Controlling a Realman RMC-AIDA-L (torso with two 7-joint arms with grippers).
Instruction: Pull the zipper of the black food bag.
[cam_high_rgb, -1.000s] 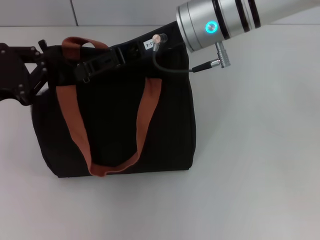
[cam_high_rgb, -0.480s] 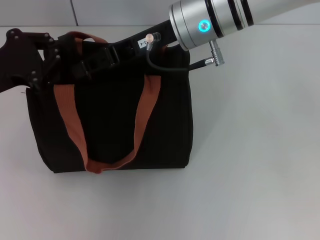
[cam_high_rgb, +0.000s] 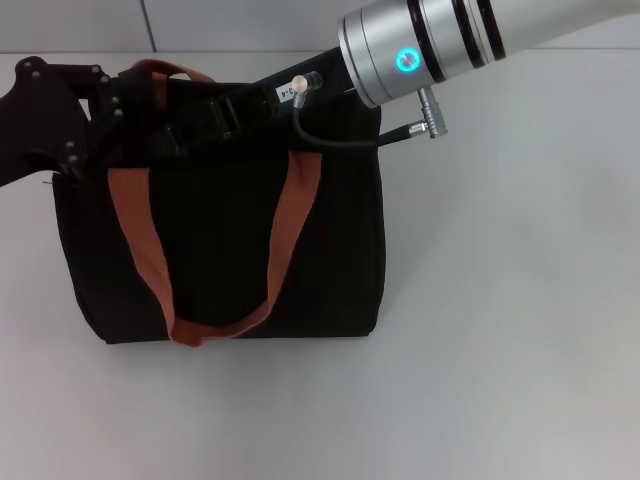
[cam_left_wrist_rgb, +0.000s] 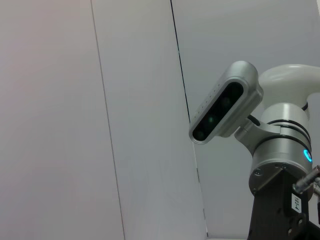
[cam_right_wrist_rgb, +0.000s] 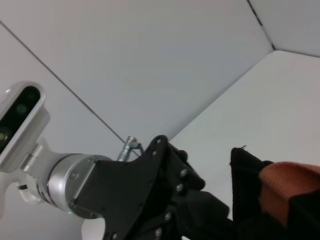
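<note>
Our left gripper (cam_high_rgb: 120, 115) and right gripper (cam_high_rgb: 190, 125) stay at the top edge of the black food bag (cam_high_rgb: 225, 230). Since half a second ago almost nothing has moved, and we cannot tell how either gripper's jaws stand.

Left gripper (cam_high_rgb: 120, 115) and right gripper (cam_high_rgb: 190, 130) meet, nearly touching.

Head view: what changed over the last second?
The left gripper barely moved at the top of the black food bag, staying at its near-side upper corner. The bag shifted slightly toward the robot's left with it. The right gripper slid a little further along the bag's top edge. Since half a second ago, almost nothing has moved.
</note>
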